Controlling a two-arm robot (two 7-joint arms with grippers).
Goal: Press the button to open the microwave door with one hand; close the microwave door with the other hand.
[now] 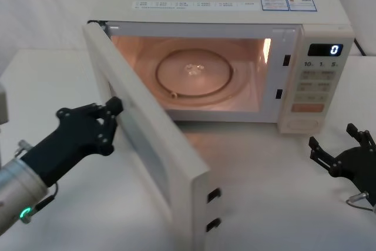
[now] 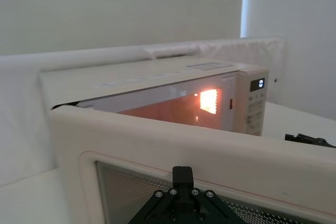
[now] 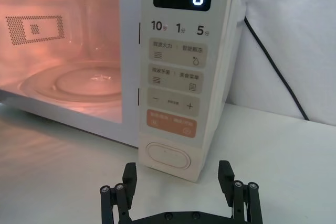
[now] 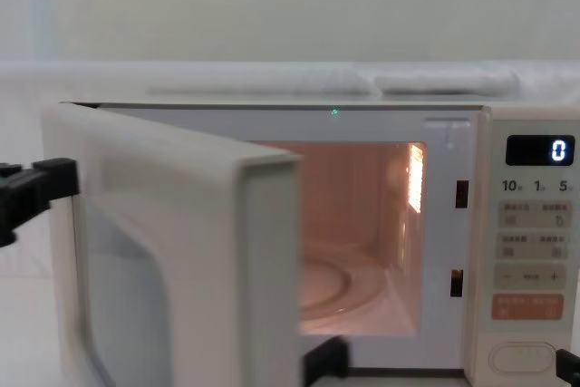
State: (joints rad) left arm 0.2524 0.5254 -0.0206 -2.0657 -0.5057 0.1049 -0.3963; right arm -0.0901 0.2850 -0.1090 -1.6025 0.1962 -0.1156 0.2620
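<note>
The cream microwave [image 1: 235, 11] stands at the back of the table with its inside lit and its display reading 0. The microwave door [image 1: 147, 139] hangs open on its left hinge, swung out towards me. My left gripper [image 1: 116, 107] is shut, and its tip touches the door's outer face beside the window [image 2: 126, 192]. My right gripper [image 1: 335, 142] is open just above the table, a short way in front of the oval button [image 3: 167, 156] at the bottom of the key panel [image 3: 178, 77]. Nothing is between its fingers [image 3: 129, 174].
A glass turntable [image 1: 194, 73] lies in the lit cavity. A black power cable [image 3: 273, 61] runs down the white padded wall behind the microwave's right side. The open door's free edge [image 4: 267, 260] juts out over the middle of the white table [image 1: 264, 204].
</note>
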